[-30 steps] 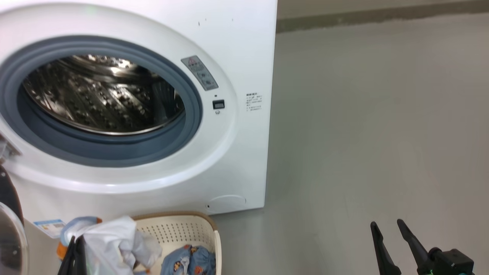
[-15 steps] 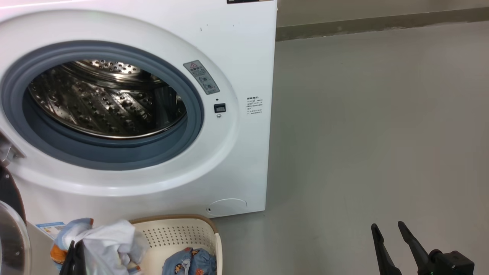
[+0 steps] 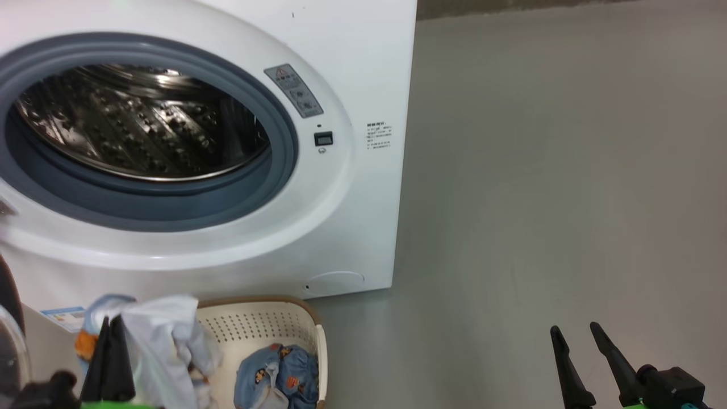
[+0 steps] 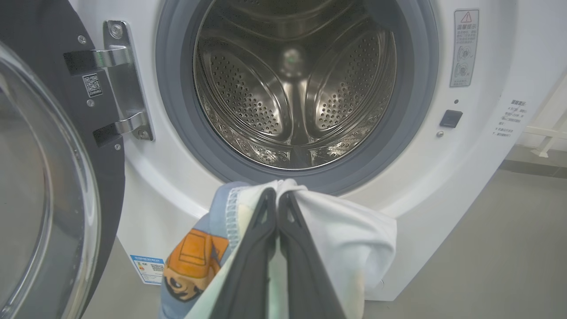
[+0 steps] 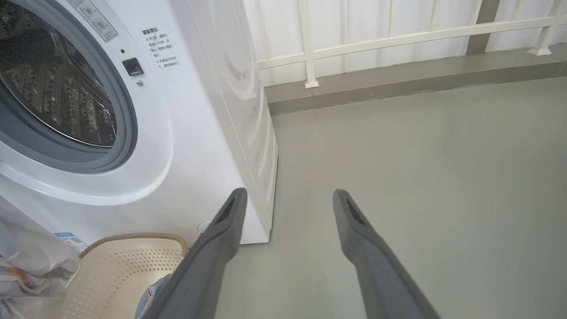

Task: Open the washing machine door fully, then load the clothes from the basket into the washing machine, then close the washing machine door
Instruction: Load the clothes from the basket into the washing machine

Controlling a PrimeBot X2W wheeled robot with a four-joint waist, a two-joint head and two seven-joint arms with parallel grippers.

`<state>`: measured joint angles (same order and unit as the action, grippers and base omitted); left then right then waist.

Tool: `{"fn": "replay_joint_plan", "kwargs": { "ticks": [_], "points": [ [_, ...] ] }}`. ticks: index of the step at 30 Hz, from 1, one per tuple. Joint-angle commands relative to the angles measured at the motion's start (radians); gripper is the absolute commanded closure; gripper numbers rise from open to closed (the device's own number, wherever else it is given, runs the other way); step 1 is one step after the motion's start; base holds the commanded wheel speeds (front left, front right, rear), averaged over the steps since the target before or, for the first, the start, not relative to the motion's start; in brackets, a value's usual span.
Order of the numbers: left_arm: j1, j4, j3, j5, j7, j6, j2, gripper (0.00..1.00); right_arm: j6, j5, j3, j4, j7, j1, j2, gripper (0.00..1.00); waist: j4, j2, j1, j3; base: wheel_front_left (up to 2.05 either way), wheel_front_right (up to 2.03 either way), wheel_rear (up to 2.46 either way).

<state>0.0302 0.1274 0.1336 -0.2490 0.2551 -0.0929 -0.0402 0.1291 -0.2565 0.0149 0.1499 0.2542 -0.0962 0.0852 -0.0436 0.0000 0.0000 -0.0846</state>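
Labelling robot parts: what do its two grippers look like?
The left gripper and right gripper each have two long, dark grey fingers tapering to narrow tips, with a recessed slot near each tip. The right one's base is a black block with green trim.

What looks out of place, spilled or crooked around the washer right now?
Nothing stands out. The washing machine door is swung open, the drum looks empty, the left gripper pinches a pale garment, and a blue garment lies in the basket.
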Motion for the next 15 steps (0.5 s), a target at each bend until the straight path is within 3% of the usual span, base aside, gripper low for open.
{"fn": "replay_joint_plan", "kwargs": {
  "ticks": [1,15],
  "points": [
    [-0.075,-0.004,0.026,0.014,0.007,-0.006,-0.014,1.00,0.002,-0.003,-0.025,-0.026,0.006,0.040,0.007,0.00,-0.009,0.0000,0.0000,-0.040,0.00,0.00,0.00],
    [-0.438,0.229,0.012,0.054,0.005,-0.022,-0.118,1.00,0.002,0.000,-0.061,-0.013,0.007,0.121,0.007,0.00,-0.075,0.0000,0.0000,-0.162,0.00,0.00,0.00]
  ]
}}
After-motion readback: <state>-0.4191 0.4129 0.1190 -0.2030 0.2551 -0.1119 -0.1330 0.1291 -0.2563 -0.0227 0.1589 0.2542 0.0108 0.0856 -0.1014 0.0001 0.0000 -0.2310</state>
